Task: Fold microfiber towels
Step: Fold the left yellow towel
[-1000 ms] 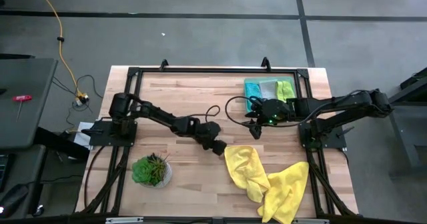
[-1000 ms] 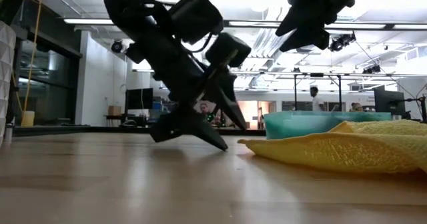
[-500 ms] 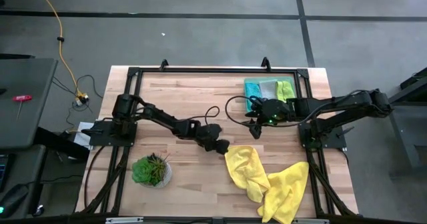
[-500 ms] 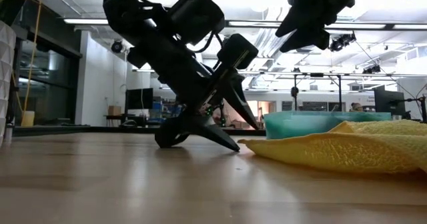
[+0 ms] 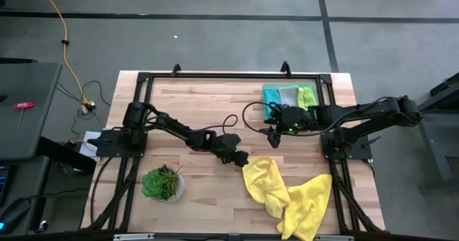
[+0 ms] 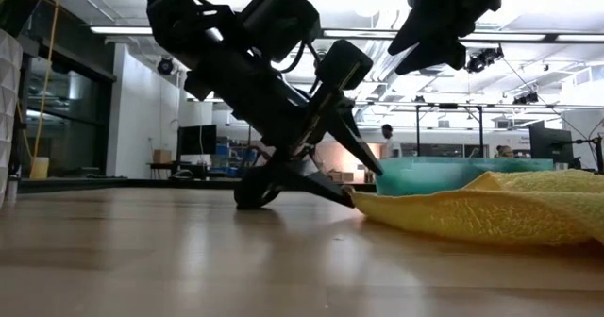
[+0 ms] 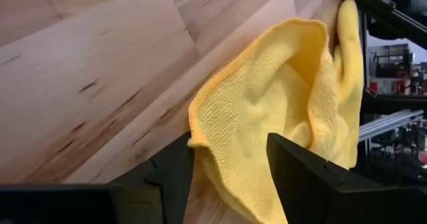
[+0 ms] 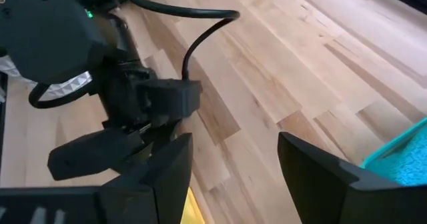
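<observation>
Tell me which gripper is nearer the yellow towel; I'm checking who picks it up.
Left. The left gripper sits low at the yellow towel, open, its fingers straddling a corner. The right gripper hangs raised above the table, apart from the towel.

Yellow towel (image 6: 491,211) cut off at the low view's right edge.
</observation>
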